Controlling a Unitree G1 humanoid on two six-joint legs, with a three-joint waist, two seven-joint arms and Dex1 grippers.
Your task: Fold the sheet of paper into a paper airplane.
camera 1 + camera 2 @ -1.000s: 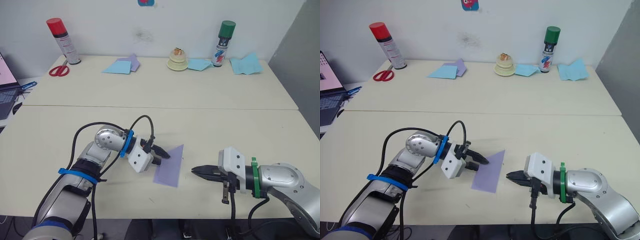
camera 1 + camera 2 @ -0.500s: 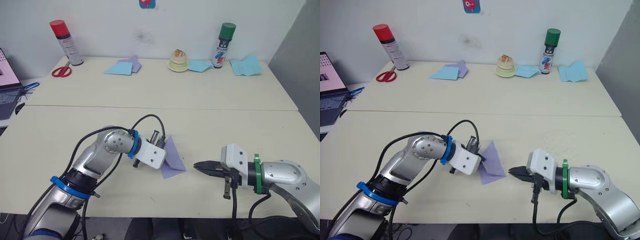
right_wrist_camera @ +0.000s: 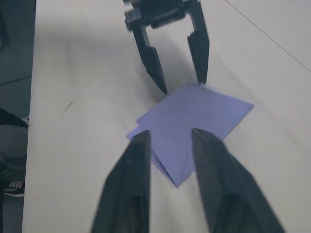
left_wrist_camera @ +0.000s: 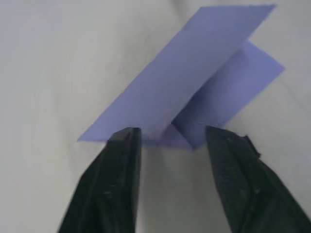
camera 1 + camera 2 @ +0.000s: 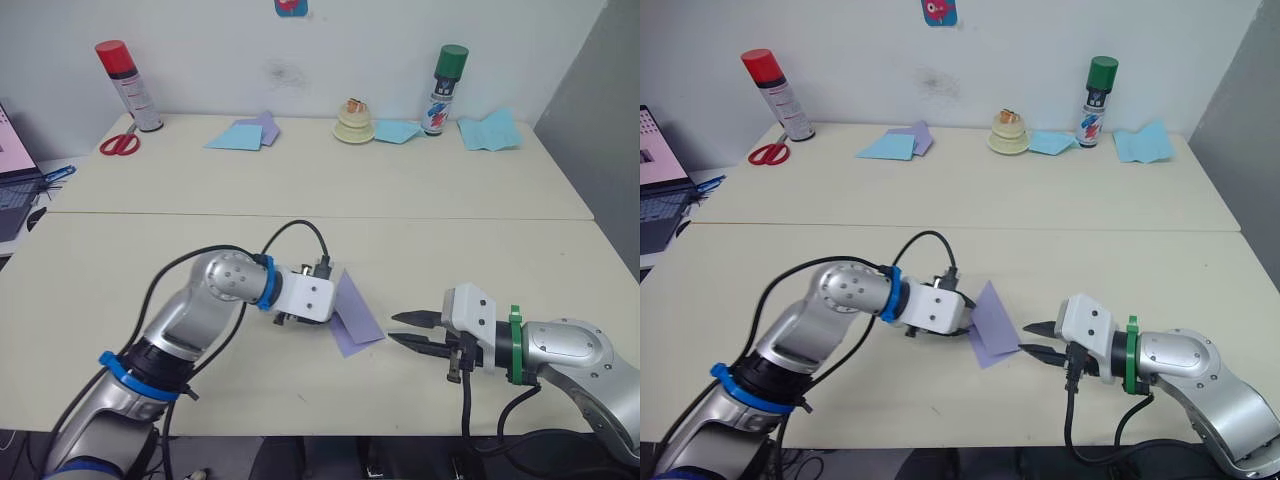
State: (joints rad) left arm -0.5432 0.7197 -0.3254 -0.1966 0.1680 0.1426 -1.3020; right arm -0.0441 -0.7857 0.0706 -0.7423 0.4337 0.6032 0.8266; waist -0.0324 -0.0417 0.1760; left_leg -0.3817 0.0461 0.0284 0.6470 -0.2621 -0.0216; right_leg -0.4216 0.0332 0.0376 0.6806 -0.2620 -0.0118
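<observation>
While the folded sheet of paper (image 5: 355, 317) lay on the near table (image 5: 300, 390) between the two arms, the left gripper (image 3: 177, 80) stood open at its edge, fingers apart and gripping nothing, and the right gripper (image 5: 405, 331) waited just beside it, also parted and empty. The raised flap could spring back or the thin sheet skid if either finger pushed instead of pinching. Nothing blocked the work; farther off sat scissors (image 5: 118, 142), light blue papers (image 5: 236, 135), a red-capped can (image 5: 125, 82) and a green-capped can (image 5: 442, 88).
</observation>
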